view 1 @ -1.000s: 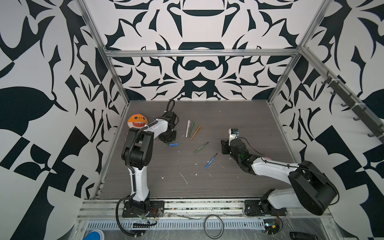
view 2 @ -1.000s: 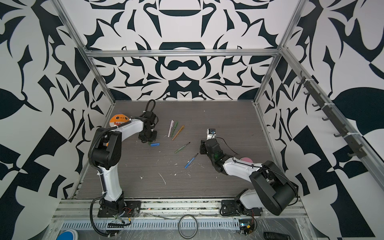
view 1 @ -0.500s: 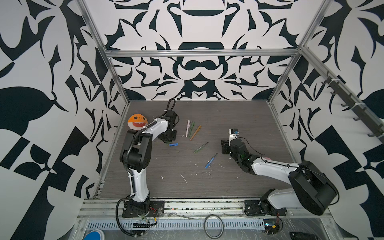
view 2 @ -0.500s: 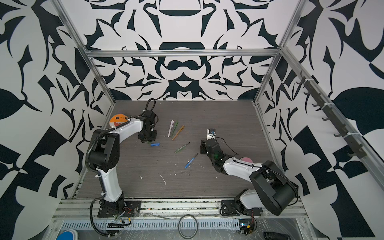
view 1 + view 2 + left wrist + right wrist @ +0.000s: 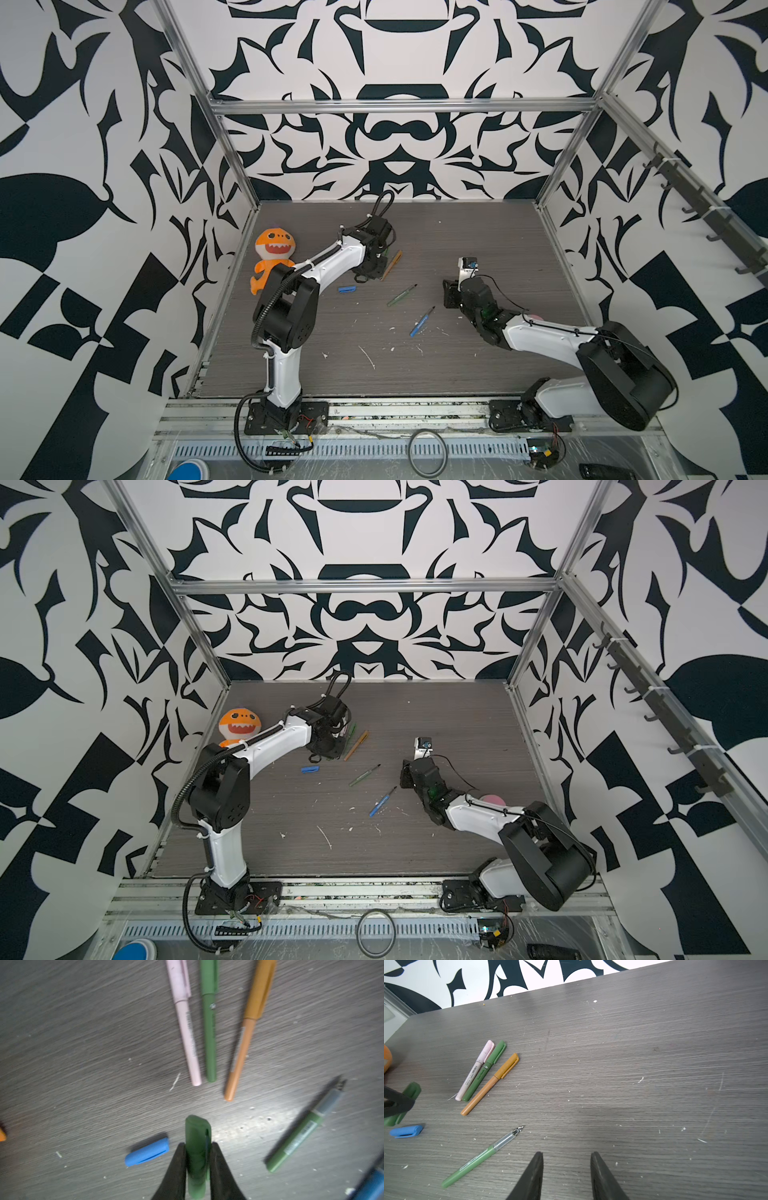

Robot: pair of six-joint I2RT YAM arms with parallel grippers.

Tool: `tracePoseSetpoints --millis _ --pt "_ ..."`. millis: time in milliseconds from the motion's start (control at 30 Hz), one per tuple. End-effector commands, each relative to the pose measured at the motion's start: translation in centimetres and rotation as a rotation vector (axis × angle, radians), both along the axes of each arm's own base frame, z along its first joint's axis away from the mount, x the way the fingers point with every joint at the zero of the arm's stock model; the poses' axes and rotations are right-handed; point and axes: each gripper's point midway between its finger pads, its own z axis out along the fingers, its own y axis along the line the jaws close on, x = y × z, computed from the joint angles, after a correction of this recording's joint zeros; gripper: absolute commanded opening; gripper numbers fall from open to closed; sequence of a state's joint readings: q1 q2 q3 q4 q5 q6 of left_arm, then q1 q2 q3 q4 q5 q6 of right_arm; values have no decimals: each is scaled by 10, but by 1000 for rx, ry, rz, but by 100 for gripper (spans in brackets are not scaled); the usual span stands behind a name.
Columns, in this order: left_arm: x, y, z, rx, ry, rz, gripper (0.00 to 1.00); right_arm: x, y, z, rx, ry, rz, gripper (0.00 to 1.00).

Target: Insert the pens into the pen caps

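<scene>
Pinching the green cap (image 5: 197, 1130), the left end effector (image 5: 197, 1145) has drifted toward the middle of the tabletop (image 5: 83, 1043), so the uncapped green pen (image 5: 481, 1157), lying near the spread, empty right end effector (image 5: 566, 1154), probably needs lifting next.

I work in a robotics laboratory test cell. Indicators: an aluminium frame (image 5: 399, 106) encloses my grey tabletop (image 5: 457, 374); black-and-white patterned panels (image 5: 83, 124) stand on three sides of the tabletop; my arm bases (image 5: 286, 415) and loose cables (image 5: 237, 432) sit on rails (image 5: 415, 411) along its near edge.
</scene>
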State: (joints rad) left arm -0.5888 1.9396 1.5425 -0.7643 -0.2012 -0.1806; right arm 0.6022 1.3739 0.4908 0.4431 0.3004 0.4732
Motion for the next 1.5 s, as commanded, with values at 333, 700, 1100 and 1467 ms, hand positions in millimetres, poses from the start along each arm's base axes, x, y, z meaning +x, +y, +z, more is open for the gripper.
tracePoseSetpoints --millis 333,700,1100,1467 --pt "-44 -114 -20 -110 66 -151 20 2 -28 34 38 -116 -161 41" --pt "-64 -155 -55 -150 141 -197 21 1 -30 37 40 -124 -167 41" --pt "-57 -159 -18 -172 77 -247 37 -2 -35 42 37 -142 -178 41" --pt "-62 -65 -5 -15 111 -253 41 0 -29 41 47 -130 -153 41"
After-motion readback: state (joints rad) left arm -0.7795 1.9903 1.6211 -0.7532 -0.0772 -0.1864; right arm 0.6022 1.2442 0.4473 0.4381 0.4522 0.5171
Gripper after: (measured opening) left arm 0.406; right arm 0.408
